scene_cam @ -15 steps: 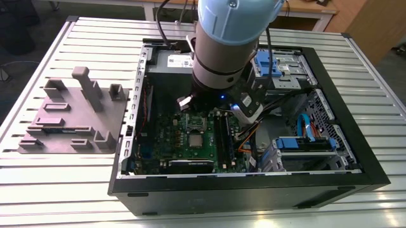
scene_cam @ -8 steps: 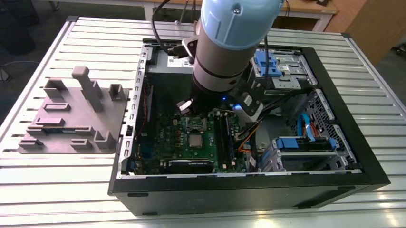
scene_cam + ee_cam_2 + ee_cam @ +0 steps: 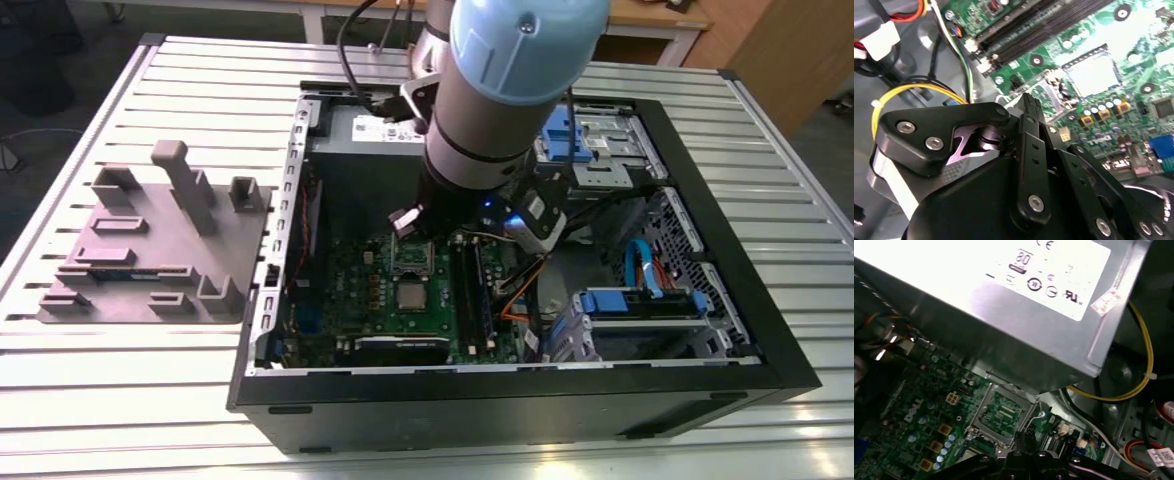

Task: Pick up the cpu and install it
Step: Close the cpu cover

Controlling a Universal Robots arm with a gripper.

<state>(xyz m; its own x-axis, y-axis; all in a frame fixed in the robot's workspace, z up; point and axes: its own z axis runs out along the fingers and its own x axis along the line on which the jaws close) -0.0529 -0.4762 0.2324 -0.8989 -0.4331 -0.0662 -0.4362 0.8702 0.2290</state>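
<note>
A slatted metal table carries an open black computer case, which lies on its side. The robot arm comes down into the case from above. On the table, toward the exterior view's left and apart from the case, stands a grey moulded tray.

Inside the case a grey metal box with a white label sits along one wall. Beside it lies the green circuit board. On this board is a socket, and its metal frame is open.

The cpu lies flat in the socket just beside the open frame, on the side away from the grey box. In the second wrist view its silvery top looks bright.

The gripper hangs above the board at the edge of the open frame, near the cpu. Its two black fingers are pressed together, and I see nothing between them.
</note>
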